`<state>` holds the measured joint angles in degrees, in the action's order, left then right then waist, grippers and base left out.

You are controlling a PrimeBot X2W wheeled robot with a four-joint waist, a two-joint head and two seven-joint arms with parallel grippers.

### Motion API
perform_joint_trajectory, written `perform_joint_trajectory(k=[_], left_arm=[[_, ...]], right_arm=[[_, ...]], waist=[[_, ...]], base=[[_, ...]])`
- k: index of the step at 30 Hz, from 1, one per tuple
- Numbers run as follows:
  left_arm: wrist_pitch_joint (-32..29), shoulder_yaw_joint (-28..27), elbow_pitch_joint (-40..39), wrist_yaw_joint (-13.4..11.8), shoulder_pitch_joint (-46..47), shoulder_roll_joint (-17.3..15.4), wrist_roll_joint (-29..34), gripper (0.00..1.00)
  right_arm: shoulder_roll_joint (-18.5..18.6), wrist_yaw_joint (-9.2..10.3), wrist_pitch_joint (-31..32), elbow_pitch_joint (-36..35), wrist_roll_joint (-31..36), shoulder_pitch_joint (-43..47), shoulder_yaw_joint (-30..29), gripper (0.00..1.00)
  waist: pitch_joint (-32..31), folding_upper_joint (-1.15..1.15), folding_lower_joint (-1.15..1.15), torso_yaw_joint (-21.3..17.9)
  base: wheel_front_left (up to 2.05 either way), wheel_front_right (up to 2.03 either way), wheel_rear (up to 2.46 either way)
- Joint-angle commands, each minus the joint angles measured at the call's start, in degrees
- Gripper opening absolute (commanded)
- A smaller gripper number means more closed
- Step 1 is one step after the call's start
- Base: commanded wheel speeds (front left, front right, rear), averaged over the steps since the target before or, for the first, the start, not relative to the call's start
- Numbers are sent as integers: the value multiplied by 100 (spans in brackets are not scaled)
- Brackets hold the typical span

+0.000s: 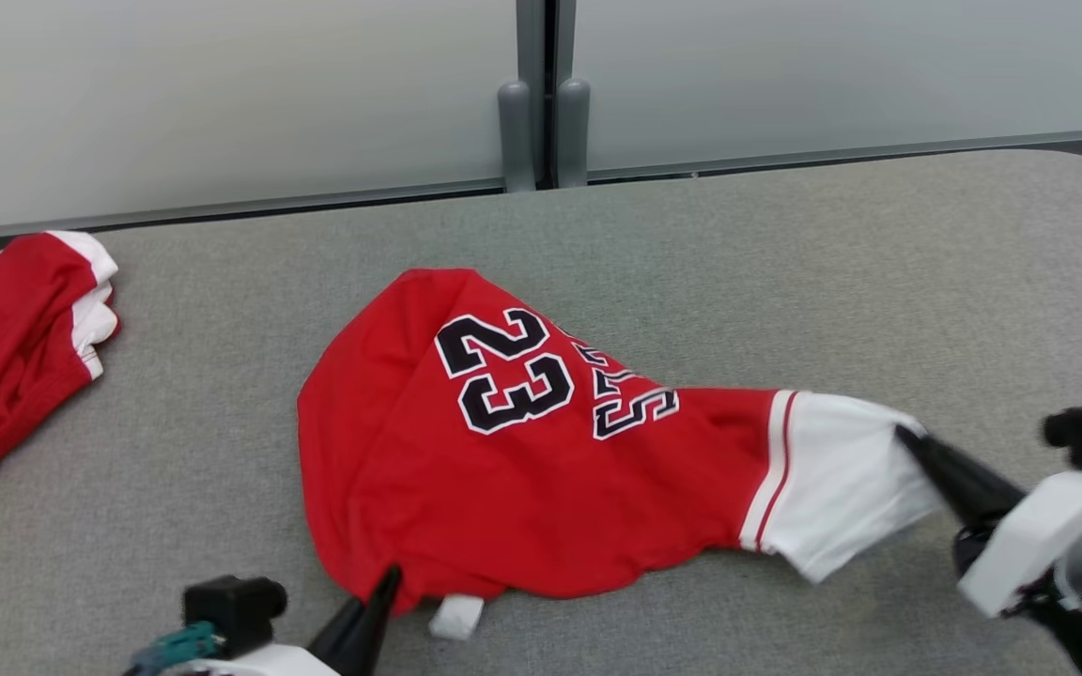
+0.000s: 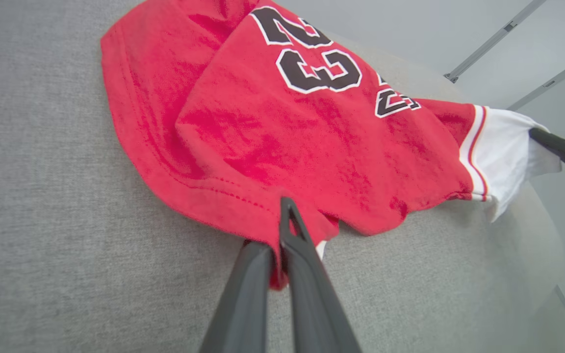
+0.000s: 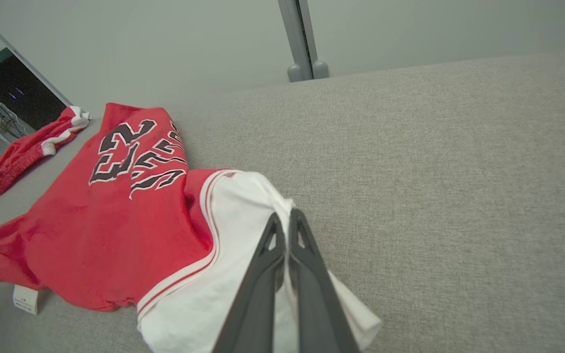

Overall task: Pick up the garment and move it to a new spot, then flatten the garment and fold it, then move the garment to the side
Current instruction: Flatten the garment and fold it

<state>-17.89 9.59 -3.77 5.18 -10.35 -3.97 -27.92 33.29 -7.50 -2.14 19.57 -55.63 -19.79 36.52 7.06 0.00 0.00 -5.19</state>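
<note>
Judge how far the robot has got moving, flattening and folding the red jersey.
Done: the left gripper is shut on the jersey at its red hem, the right gripper on its white sleeve. In hand: lifting it, sleeve raised off the table. Left: flattening, folding, moving aside; it lies crumpled.

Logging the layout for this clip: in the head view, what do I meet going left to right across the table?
second red garment → left tool → black 23 print on the jersey → white sleeve → right tool, shut on that sleeve
</note>
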Motion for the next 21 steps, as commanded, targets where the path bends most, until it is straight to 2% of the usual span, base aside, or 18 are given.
perform_joint_trajectory(k=[1, 7, 13, 17, 21], left_arm=[[20, -66, -266, 37, -83, -29, -101, 0], [-187, -280, -2050, 103, 63, -198, -651, 0], [-870, -414, -3273, -13, 893, -373, -1135, 0], [-1348, -561, -3384, -158, 1996, -546, -1274, 0], [-1716, -695, -2866, -307, 3333, -716, -1208, 0]], right_arm=[[205, 1, -97, -210, -195, 117, -139, 0], [1186, -1, -350, -1904, -1163, 608, -1032, 0], [1776, -3, -413, -3181, -1854, 371, -2115, 0], [2049, -3, -71, -3297, -1911, -181, -2584, 0], [1959, -2, 495, -2975, -1743, -1081, -2702, 0]], waist=[[-70, 0, 0, -72], [-148, 0, 0, -249], [3, 0, 0, -483], [232, 0, 0, -544], [616, 0, 0, -540]], base=[[0, 0, 0], [0, 0, 0], [0, 0, 0], [0, 0, 0], [0, 0, 0]])
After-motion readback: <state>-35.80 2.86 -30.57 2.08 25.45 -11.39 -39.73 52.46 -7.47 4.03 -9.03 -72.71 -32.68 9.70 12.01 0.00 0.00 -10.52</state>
